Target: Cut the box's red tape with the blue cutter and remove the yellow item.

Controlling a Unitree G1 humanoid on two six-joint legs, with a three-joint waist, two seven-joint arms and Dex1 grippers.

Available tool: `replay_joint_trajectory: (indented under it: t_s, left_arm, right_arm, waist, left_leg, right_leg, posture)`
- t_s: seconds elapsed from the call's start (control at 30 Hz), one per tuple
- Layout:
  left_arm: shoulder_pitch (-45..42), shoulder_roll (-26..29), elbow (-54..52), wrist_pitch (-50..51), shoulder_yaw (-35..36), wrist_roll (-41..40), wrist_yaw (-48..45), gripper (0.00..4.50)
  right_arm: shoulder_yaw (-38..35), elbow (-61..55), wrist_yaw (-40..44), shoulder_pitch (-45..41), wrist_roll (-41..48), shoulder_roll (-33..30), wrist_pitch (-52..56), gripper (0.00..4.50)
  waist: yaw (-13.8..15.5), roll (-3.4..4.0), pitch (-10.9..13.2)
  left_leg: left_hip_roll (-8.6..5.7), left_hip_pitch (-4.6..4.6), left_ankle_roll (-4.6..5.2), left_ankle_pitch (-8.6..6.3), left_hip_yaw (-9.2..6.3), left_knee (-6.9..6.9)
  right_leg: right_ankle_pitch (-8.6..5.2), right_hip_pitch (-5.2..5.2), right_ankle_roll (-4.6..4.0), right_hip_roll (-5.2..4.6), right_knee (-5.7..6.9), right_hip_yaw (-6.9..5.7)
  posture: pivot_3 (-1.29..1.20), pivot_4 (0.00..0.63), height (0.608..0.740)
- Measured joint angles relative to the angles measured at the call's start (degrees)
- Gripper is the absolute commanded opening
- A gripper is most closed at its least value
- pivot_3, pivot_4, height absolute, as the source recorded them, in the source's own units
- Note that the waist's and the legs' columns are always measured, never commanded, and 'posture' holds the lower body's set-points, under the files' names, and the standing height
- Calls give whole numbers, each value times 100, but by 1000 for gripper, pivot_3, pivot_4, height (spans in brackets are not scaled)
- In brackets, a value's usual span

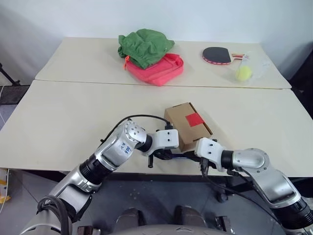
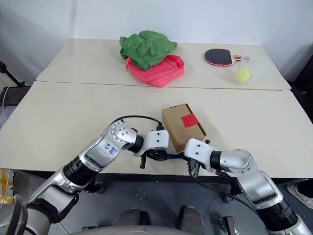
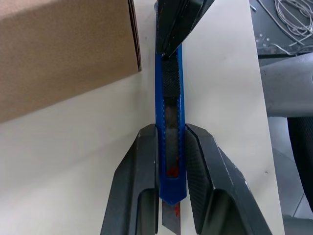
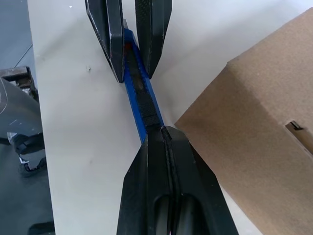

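Both hands hold the slim blue pen-shaped cutter (image 3: 170, 147) at the bench (image 1: 73, 122) front edge, 6 o'clock of the small brown cardboard box (image 1: 188, 125). Left hand (image 3: 171, 166) is closed on the blade end, short blade showing; right hand (image 4: 161, 134) is pinched fully closed on the tail, likely to work the slider. Red square tape patch (image 1: 194, 119) looks uncut on top. Box closed, so the yellow item can't be made out.

A brown box (image 1: 188, 125) sits closed near the table's near edge, a square of red tape (image 1: 194, 119) on its top. Just nearer, the slim blue cutter (image 3: 170, 142) is held level, its blade tip showing.
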Motion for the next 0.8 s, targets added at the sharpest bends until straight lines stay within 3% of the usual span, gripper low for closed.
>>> replay_joint_trajectory:
  t_s: [0.37,0.47,0.57,0.7,0.8]
  left_arm:
    - [-1,-3,23,-82,5,7,-7,457]
    - [147,28,34,-581,63,-11,9,457]
    - [537,166,212,-1737,350,-159,41,457]
    - [1008,365,508,-3600,881,-468,-59,457]
    - [1128,479,709,-4693,1223,-673,-204,457]
  right_arm:
    - [34,-146,-101,-34,44,203,329,27]
    - [-386,-498,54,381,645,169,692,27]
    - [-1366,-1099,261,882,1914,15,1636,596]
    - [-3085,-1603,62,1062,3968,-311,3080,1957]
    - [-4101,-1521,-804,1367,6624,-978,3969,2975]
  waist:
    - [-16,2,-2]
    - [57,9,2]
    - [52,21,9]
    - [32,30,16]
    - [57,39,21]
  left_leg:
    - [4,-1,0,0,1,0]
    - [4,-18,2,-6,-1,-2]
    - [5,-49,10,-12,-3,1]
    - [11,-57,14,-15,-4,4]
    - [9,-56,17,-17,-9,4]
  right_leg:
    - [0,-1,0,1,-1,0]
    - [0,-11,0,1,-7,-1]
    - [5,-30,6,1,-4,-8]
    - [11,-35,8,1,-14,-14]
    - [11,-29,7,-3,-37,-15]
  posture:
    - [0,150,740]
    - [0,150,740]
    - [0,150,740]
    - [0,150,740]
    - [0,150,740]
